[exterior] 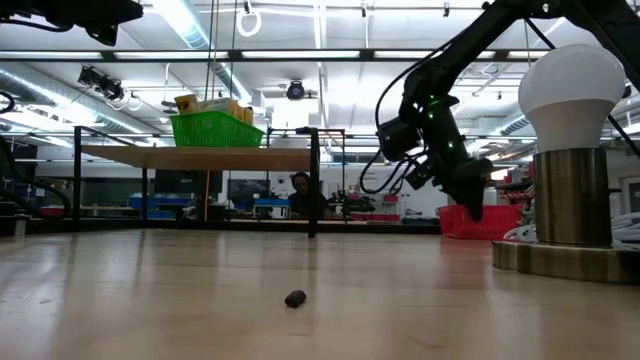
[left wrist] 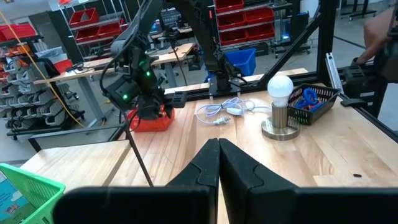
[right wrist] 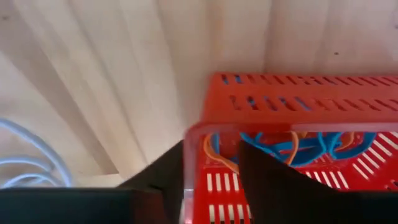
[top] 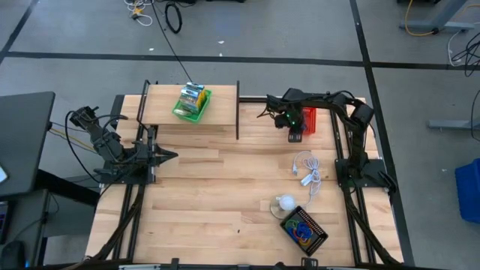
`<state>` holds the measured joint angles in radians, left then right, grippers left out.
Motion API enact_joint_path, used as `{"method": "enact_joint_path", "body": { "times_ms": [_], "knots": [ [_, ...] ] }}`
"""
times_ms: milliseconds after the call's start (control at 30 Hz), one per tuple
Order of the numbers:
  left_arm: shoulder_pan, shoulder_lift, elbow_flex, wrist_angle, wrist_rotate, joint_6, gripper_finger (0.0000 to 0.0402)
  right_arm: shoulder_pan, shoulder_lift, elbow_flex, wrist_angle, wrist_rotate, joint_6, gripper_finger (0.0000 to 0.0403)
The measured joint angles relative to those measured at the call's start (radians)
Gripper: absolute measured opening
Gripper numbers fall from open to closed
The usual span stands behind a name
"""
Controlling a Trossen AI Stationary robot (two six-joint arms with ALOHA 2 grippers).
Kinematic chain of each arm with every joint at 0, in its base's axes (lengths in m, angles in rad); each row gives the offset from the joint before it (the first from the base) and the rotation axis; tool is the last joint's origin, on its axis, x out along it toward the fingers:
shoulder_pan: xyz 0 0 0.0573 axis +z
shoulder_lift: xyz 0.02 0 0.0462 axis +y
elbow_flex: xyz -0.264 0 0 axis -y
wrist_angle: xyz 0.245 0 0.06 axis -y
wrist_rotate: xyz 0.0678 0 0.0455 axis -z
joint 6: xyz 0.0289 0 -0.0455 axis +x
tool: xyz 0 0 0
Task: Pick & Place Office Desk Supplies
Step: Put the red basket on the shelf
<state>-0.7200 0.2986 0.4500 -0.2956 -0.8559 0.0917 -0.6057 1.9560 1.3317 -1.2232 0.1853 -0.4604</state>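
Observation:
A red mesh basket [right wrist: 298, 99] with blue and orange loops [right wrist: 298, 149] in it stands on the table at the far right [top: 309, 120]. My right gripper [right wrist: 211, 149] points steeply down over its corner, open. One finger is outside the basket's wall and one is inside. My left gripper [left wrist: 219, 146] is shut on nothing and held level above the table's left side [top: 171, 156]. A black mesh basket [top: 304, 230] with coloured loops sits near the front right. A green basket [top: 192, 103] with printed packets rests on a raised shelf at the far side. My right gripper straddles the red basket's wall at its rim [right wrist: 198, 129], coming from above. One finger [right wrist: 165, 177] is outside and the other [right wrist: 273, 180] is inside, over the loops. A gap shows between the inner finger and the wall. I cannot tell whether either finger touches it.
A white ball-shaped lamp on a metal base [top: 285, 202] stands just behind the black basket. Its white cord [top: 307, 169] lies coiled between it and the red basket. A small dark piece [exterior: 295, 298] lies on the bare wood near the front middle. Dark shelf posts [top: 238, 112] rise at the back.

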Motion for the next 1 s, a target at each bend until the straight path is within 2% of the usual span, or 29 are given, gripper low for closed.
{"method": "enact_joint_path", "body": {
  "times_ms": [67, 167, 200, 400, 633, 833, 1000],
  "knots": [
    [0.0, 0.0, 0.0, 0.0, 0.0, 0.0, 0.0009, 0.002, 0.0, -0.001, 0.001, 0.018, 0.003, 0.0111],
    [0.0, 0.0, 0.0, 0.0, -0.002, -0.001, 0.0009, 0.013, 0.0, -0.001, 0.001, 0.024, 0.018, 0.003],
    [0.0, 0.0, 0.0, 0.0, -0.004, -0.002, 0.0009, 0.02, 0.0, -0.001, 0.0, 0.031, 0.028, 0.0017],
    [0.0, 0.0, 0.0, 0.0, -0.006, -0.004, 0.0009, 0.082, 0.0, -0.001, -0.014, 0.143, 0.115, 0.0008],
    [0.0, 0.0, 0.0, 0.0, -0.008, -0.005, 0.0009, 0.164, -0.005, 0.004, -0.058, 0.168, 0.239, 0.0007],
    [0.0, 0.0, 0.0, 0.0, -0.008, -0.003, 0.0009, 0.236, -0.006, 0.056, -0.112, 0.336, 0.39, 0.0006],
    [0.0, 0.0, 0.0, 0.0, -0.008, -0.005, 0.0009, 0.278, -0.006, 0.113, -0.161, 0.419, 0.484, 0.0006]
  ]
}}
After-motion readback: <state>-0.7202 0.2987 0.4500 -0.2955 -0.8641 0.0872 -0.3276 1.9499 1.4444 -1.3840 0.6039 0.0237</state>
